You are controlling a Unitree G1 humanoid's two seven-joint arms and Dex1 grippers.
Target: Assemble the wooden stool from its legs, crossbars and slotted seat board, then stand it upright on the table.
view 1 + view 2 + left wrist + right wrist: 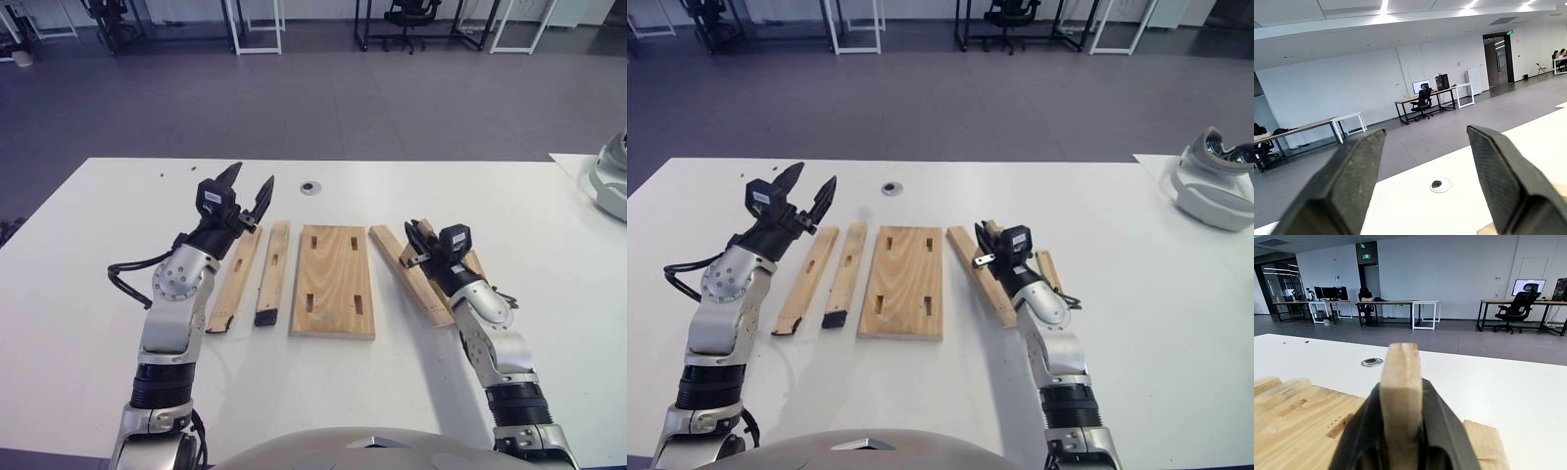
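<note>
Your slotted seat board lies flat at the centre of the head view on the white table, its four slots facing up. Just left of it lies a slat with a dark lower end, and left of that, slightly apart, a second slat. Your left gripper hangs above the upper ends of those slats, its fingers spread wide with nothing between them. The left wrist view looks out between the two dark fingers to a round grommet set in the tabletop. Right of the board an angled slat runs toward the lower right, and your right gripper sits over it, clamped on a wooden piece. The right wrist view gives you that clamp close up: the piece stands edge-on between the fingers, with the board's slots at lower left and another slat at lower right. In the right eye view a white headset rests at the right edge, well apart from the wood.
</note>
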